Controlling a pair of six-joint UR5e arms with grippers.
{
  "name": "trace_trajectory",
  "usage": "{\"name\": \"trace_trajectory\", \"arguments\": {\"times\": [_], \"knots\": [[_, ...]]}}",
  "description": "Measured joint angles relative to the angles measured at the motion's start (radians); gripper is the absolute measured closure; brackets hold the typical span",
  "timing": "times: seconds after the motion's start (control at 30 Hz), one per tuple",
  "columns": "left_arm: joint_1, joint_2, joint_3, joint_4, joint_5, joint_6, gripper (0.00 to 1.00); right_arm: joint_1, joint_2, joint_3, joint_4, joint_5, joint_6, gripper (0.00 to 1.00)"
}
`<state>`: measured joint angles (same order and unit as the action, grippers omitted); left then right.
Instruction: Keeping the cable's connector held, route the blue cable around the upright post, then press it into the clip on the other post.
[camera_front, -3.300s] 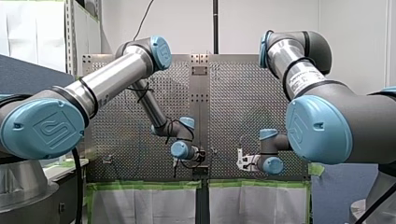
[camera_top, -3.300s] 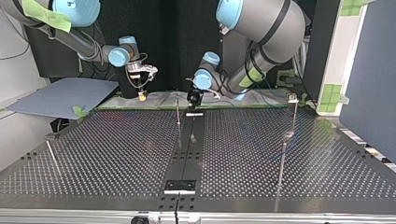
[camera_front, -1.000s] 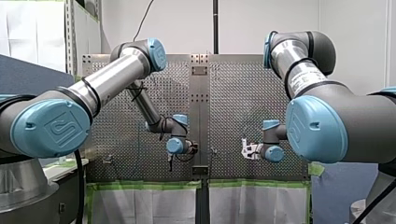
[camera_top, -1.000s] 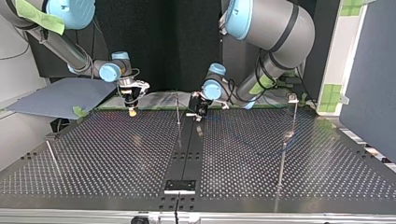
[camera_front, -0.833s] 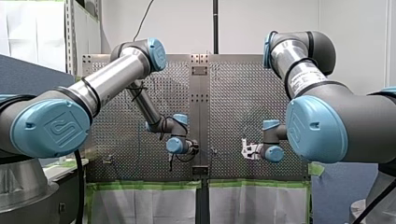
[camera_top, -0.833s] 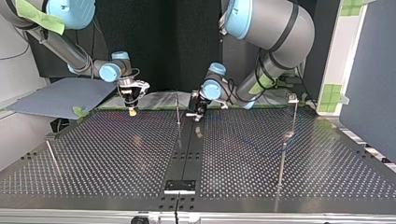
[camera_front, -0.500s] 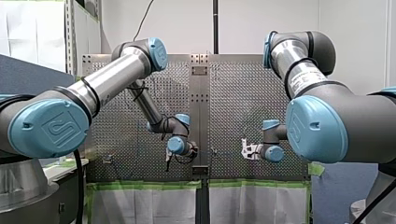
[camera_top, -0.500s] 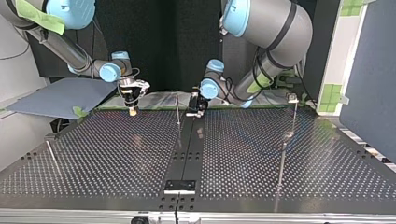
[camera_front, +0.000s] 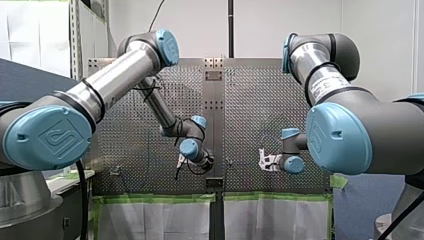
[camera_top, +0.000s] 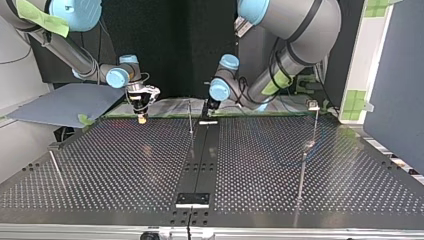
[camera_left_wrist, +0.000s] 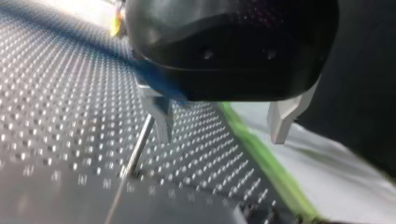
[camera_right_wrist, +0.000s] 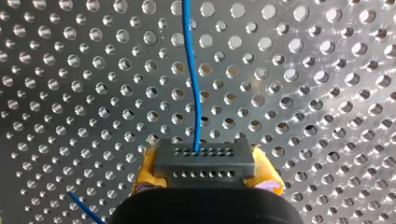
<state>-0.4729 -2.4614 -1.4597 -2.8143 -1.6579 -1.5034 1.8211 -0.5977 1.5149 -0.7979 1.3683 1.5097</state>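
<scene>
In the right wrist view my right gripper (camera_right_wrist: 205, 186) is shut, its yellow pads (camera_right_wrist: 144, 172) clamping a grey connector block (camera_right_wrist: 204, 161). The blue cable (camera_right_wrist: 191, 70) runs from the block straight ahead over the perforated plate. In the top view this gripper (camera_top: 142, 118) hangs at the left, near the table's far edge. My left gripper (camera_left_wrist: 222, 133) is open, with nothing between its metal fingers (camera_left_wrist: 159, 119). A thin upright post (camera_left_wrist: 137, 149) stands just beside one finger. In the top view the left gripper (camera_top: 206, 111) is right of that post (camera_top: 190, 117). The clip post (camera_top: 313, 107) stands at the far right.
A black strip (camera_top: 200, 160) runs down the table's middle. A blue-grey board (camera_top: 65, 102) lies off the table at the top view's left. Green tape (camera_top: 260, 114) marks the far edge. Thin rods stand at the near left (camera_top: 56, 167) and near right (camera_top: 301, 175).
My left arm has lifted and turned its wrist, and its gripper has drawn back to the table's far edge beside the post. The right arm, still holding the connector, has not moved.
</scene>
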Motion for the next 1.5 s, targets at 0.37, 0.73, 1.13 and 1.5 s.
{"name": "trace_trajectory", "arguments": {"times": [0.37, 0.73, 1.13, 1.5], "knots": [[-0.046, 0.053, -0.068, -0.005, 0.043, 0.0, 0.0, -0.001, 0.0, 0.0, -0.001, 0.0, 0.0, 1.0], [-0.082, 0.054, -0.069, 0.055, 0.075, -0.063, 0.0, -0.001, 0.0, 0.0, 0.001, 0.0, 0.002, 1.0], [-0.092, 0.054, -0.069, 0.066, 0.073, -0.09, 0.0, -0.002, 0.0, 0.0, 0.002, 0.0, 0.007, 1.0], [-0.092, 0.054, -0.07, 0.048, 0.061, -0.084, 0.0, -0.002, 0.0, 0.0, 0.004, 0.0, 0.008, 1.0]]}}
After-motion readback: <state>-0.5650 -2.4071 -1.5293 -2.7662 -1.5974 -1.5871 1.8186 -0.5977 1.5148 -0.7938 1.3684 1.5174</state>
